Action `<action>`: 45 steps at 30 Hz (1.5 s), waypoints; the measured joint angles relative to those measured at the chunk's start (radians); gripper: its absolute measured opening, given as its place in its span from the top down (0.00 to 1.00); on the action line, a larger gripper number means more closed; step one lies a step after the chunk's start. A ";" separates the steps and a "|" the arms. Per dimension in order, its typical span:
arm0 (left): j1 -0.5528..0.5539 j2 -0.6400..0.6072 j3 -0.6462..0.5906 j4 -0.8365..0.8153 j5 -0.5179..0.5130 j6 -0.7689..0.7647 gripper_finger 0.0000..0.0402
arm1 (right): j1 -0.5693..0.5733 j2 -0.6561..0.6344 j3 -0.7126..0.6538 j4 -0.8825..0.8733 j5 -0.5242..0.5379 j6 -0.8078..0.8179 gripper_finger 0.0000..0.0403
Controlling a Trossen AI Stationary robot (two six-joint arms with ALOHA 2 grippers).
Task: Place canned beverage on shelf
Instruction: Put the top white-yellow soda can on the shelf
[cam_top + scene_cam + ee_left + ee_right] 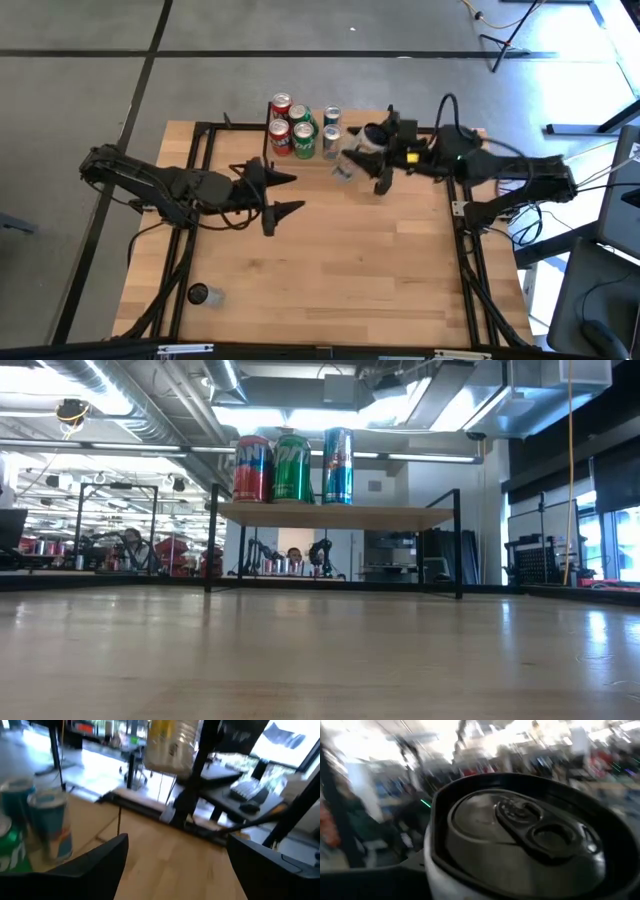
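The shelf [340, 516], a light wooden top on thin black legs, stands at the table's far edge, and several cans [298, 125] stand upright on its top. They also show in the low view [290, 466] and the left wrist view [47, 827]. My right gripper [355, 163] is shut on a pale can [345, 160] just right of the shelf's cans, above table height. My left gripper [298, 193] is open and empty over the middle of the table, pointing right. Neither gripper shows in the low view. My right gripper holds the pale can by its side wall [172, 742], with a finger on either side of it. The can's top end with the pull tab [520, 832] faces back toward the wrist. The can is lifted clear of the table and the shelf. The spots of contact are blurred.
A small dark round thing [198, 293] lies near the table's near left corner. Black frame rails [190, 200] run along the table's left and right sides. The wooden table top [340, 270] between the arms and the near edge is otherwise bare.
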 joint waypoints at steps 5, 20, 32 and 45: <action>0.000 -0.015 0.000 -0.147 0.012 -0.070 0.18 | -0.148 -0.093 0.000 -0.302 -0.061 -0.031 0.43; 0.010 -0.004 0.000 -0.157 0.014 -0.130 0.18 | -0.705 0.005 -0.156 -0.269 -0.709 -0.257 0.42; 0.020 -0.004 0.000 -0.145 -0.040 -0.155 0.18 | -0.800 0.198 -0.219 -0.017 -0.877 -0.337 0.41; 0.050 -0.004 -0.001 -0.145 -0.038 -0.156 0.18 | -0.800 0.285 -0.219 -0.003 -0.904 -0.387 0.41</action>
